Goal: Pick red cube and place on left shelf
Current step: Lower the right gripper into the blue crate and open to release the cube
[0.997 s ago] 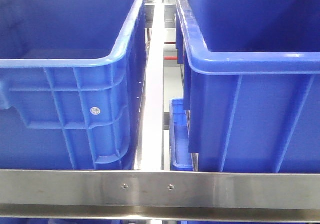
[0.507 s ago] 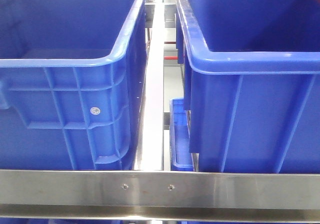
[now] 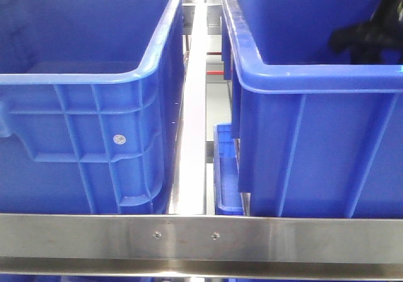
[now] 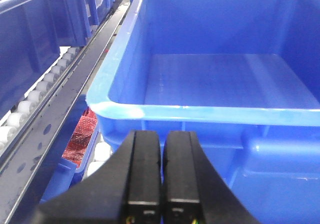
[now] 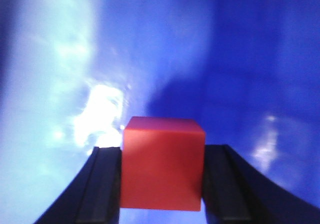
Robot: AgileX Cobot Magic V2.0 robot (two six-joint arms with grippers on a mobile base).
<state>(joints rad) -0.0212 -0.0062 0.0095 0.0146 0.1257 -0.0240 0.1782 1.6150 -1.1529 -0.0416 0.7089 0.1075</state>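
Holding red cube (image 5: 162, 163) clamped in right gripper (image 5: 162, 184), over right blue crate (image 3: 315, 80). Left gripper (image 4: 162, 176) pressed closed, empty. Step: carry phase. Next: lower into right crate, then release.

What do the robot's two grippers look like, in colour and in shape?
The left gripper has two matte black fingers, flat-faced blocks that widen toward the base, with small coloured dots at their lower ends. The right gripper has black fingers too, curving outward at the bottom. From the front view its arm is only a dark, blurred shape; no cables can be made out.
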